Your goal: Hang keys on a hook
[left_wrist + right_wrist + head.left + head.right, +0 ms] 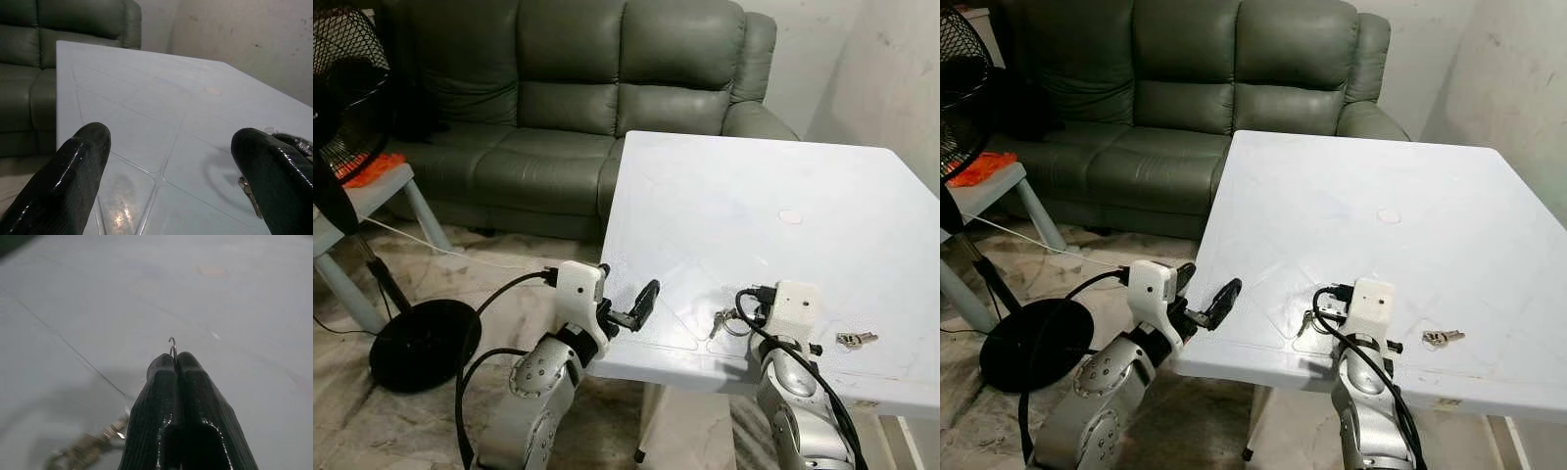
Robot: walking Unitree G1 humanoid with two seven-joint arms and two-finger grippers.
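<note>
1. A fan (347, 108) stands far left before the green sofa (568, 88).
2. The left gripper (631, 304) hovers at the white table's (773, 196) near-left edge, its black fingers (73, 176) spread wide and grasping nothing.
3. The right gripper (177, 363) is clenched on the key ring (172, 345); the keys (726, 319) lie just left of its wrist, on the table, back from its front edge.
4. Another key (855, 339) lies just right of that wrist.
5. The right wrist view shows the pinched ring; the head views hide it behind the wrist housing.
6. No hook is visible, so the carry direction cannot be judged.
</note>
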